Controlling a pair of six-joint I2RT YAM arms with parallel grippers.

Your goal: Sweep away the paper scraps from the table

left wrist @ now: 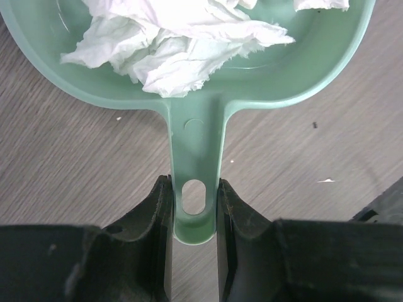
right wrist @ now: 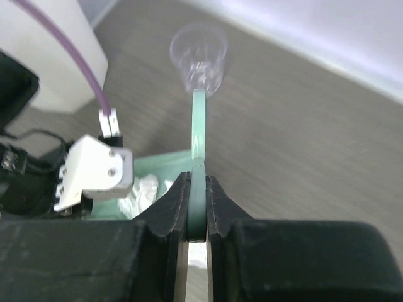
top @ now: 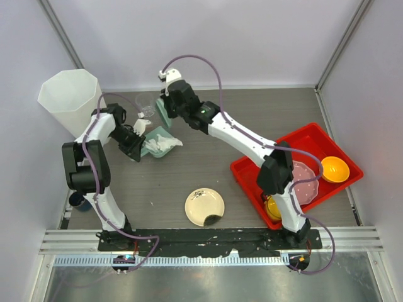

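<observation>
A pile of white paper scraps [top: 165,143] lies in a green dustpan [top: 153,150] on the table [top: 208,157], left of middle. My left gripper [top: 134,150] is shut on the dustpan's handle [left wrist: 195,157]; in the left wrist view [left wrist: 194,189] the scraps [left wrist: 176,44] fill the pan [left wrist: 75,82]. A tiny white fleck [left wrist: 326,181] lies on the wood to the right. My right gripper [top: 165,108] is shut on a thin green sweeper [right wrist: 199,132], held just behind the pan, as the right wrist view [right wrist: 198,182] also shows.
A clear plastic cup [top: 146,108] stands just beyond the sweeper. A tall white bin [top: 69,100] stands at the far left. A cream plate [top: 204,206] lies near the front. A red tray [top: 296,165] with bowls and a plate is on the right.
</observation>
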